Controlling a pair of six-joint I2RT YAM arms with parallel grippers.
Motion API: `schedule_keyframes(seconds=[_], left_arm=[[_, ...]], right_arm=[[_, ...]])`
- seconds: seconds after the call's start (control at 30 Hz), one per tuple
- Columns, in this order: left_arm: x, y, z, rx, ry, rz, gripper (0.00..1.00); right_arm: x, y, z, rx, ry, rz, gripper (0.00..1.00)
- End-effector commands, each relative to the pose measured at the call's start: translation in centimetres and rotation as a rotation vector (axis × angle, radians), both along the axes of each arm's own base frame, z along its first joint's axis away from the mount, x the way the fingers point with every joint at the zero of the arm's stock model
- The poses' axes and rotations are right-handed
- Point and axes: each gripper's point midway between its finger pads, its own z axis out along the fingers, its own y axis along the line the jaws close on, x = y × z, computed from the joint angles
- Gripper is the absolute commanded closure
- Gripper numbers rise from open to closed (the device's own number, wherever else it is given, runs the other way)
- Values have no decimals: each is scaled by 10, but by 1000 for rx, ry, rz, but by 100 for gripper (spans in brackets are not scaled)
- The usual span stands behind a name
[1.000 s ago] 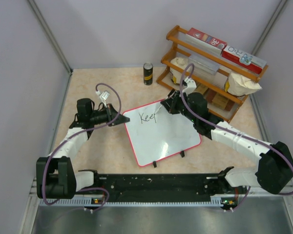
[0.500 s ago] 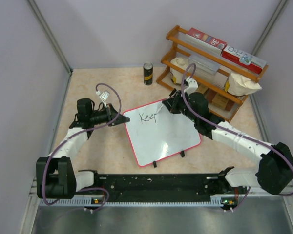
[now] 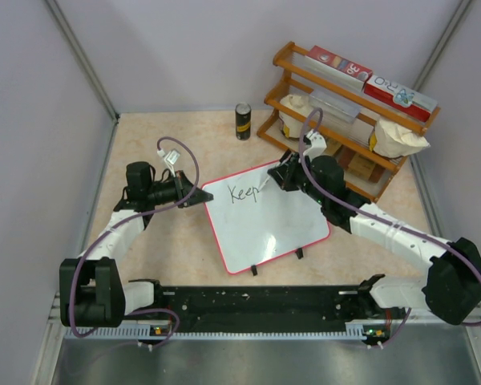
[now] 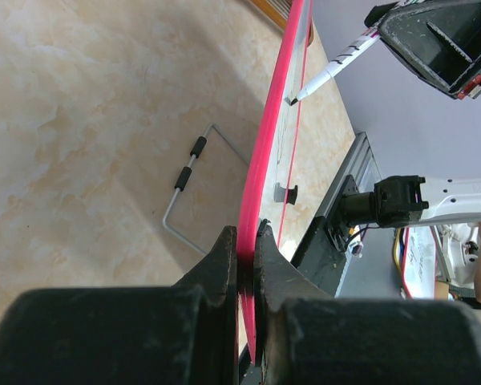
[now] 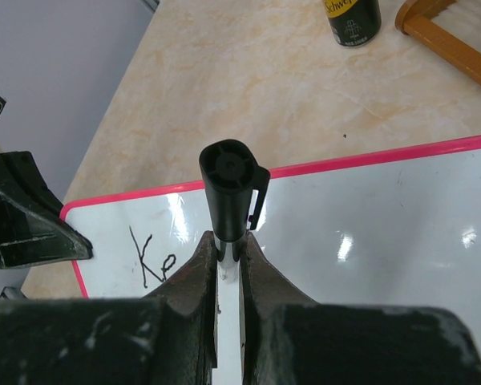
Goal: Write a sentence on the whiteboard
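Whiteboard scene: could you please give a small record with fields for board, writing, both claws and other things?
board: white, red rim
writing: "Keep", black
left claw: shut on board rim
right claw: shut on marker
marker tip: by the last letter
behind: can, wooden rack

white whiteboard (image 3: 274, 226) with pink-red rim, black lettering (image 3: 244, 193), beige marbled table (image 3: 199, 133)

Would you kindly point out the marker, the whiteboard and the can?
marker (image 5: 228, 192): right wrist view, on its black cap end.
whiteboard (image 3: 268, 228): top external view, on its bare white surface.
can (image 3: 243, 121): top external view, on its dark side.
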Motion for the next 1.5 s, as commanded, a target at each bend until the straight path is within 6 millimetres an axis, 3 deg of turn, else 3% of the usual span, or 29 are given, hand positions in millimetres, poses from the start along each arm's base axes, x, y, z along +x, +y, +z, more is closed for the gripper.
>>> schedule_keyframes(seconds=[0.0, 0.5, 0.77, 1.0, 1.47], left_arm=[[8, 7, -19, 113, -51, 41, 100], [7, 6, -21, 116, -46, 39, 100], [7, 6, -21, 118, -47, 41, 100], [7, 6, -22, 120, -45, 40, 100], [8, 6, -23, 122, -42, 40, 100]], right_arm=[[1, -1, 8, 18, -33, 17, 100], [4, 17, 29, 105, -28, 59, 100], [0, 5, 65, 173, -83, 44, 100], [14, -18, 70, 182, -90, 4, 100], [21, -33, 57, 53, -142, -49, 100]])
